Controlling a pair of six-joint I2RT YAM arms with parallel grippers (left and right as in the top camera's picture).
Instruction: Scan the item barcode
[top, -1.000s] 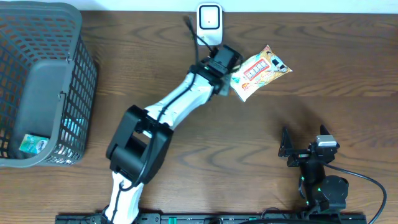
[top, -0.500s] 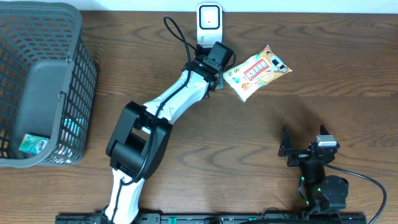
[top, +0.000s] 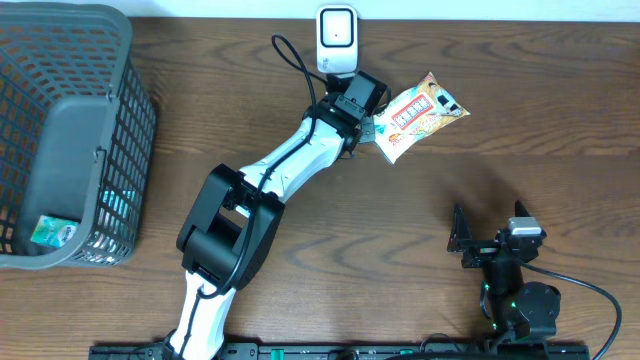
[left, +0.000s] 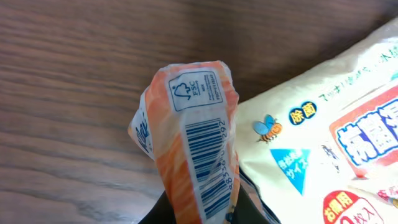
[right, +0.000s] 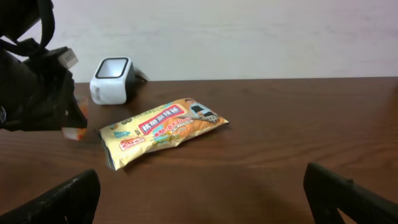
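Left gripper had swung slightly back toward 3 o'clock, clamped on an orange packet, barcode strip outward, at the scanner's 6 o'clock, presumably to be set down. A bag lay just beside at 3 o'clock, crowding any turn. Right gripper sat wide open at 5 o'clock, well apart; basket at 9.

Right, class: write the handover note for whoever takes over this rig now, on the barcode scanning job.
Left gripper: fingers shut on the small orange packet, barcode toward the wrist camera, close to the scanner.
Right gripper: open, empty, parked.
Larger printed pack: lying on the table right of the scanner.
Done: packet gripped and at the scanner.
Left: release the packet onto the table; no scan is confirmed.
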